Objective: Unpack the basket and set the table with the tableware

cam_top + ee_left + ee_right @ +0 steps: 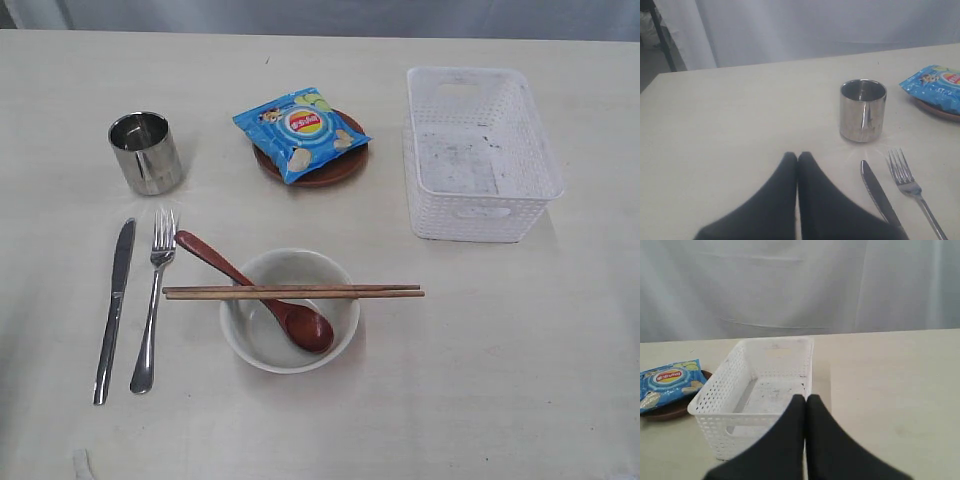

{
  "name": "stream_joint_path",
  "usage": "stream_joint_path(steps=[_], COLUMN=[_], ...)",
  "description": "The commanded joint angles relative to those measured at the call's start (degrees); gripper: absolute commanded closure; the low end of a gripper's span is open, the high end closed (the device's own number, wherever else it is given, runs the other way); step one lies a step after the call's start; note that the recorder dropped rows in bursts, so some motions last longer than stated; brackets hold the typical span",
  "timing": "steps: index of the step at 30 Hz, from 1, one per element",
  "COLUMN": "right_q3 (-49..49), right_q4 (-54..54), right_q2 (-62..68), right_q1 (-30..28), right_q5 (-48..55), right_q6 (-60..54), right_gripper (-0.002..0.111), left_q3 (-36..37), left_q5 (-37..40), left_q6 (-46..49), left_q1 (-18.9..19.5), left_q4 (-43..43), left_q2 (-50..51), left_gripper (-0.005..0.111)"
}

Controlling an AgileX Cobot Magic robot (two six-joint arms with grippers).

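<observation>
We are seeing chopsticks [380,291] lying across the bowl [250,340], the white basket [470,222] standing apart; left gripper [797,155] and right gripper [805,397] are both holding their jaws together, empty.

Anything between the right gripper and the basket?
Nothing visible. The shut right gripper points straight at the basket; the snack bag on its plate lies off to one side, apart from the basket.

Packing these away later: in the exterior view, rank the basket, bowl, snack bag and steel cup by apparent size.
Largest to smallest:
1. basket
2. bowl
3. snack bag
4. steel cup, clearly smallest
</observation>
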Motion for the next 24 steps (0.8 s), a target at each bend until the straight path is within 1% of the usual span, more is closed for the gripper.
stream_joint_path(steps=[1,2,3,10,24], right_q3=[0.21,0.21,0.21,0.21,0.21], right_q4=[-0.49,-0.49,-0.49,-0.71,-0.71], right_q2=[-0.40,-0.40,-0.40,-0.40,-0.40], right_q1=[-0.34,-0.07,0.19,1.17,1.17], right_q5=[2.49,5.85,6.95,6.95,6.95], right_q6=[-0.99,-0.99,-0.99,-3.47,-3.47], right_gripper=[0.109,0.109,0.109,0.109,0.109], left_q3=[0.13,0.13,0.13,0.13,0.13], left_q5=[-0.03,-0.03,-0.03,-0.03,-0.03], left_q6=[-0.13,-0.13,-0.13,-0.13,-0.13], left_q1=[-0.29,-0.29,-0.29,-0.29,-0.29], left_q4=[0.22,0.22,0.22,0.22,-0.22], left_q2=[-0.11,-0.11,-0.11,-0.11,-0.11], left_gripper=[0.107,0.107,0.107,0.107,0.107])
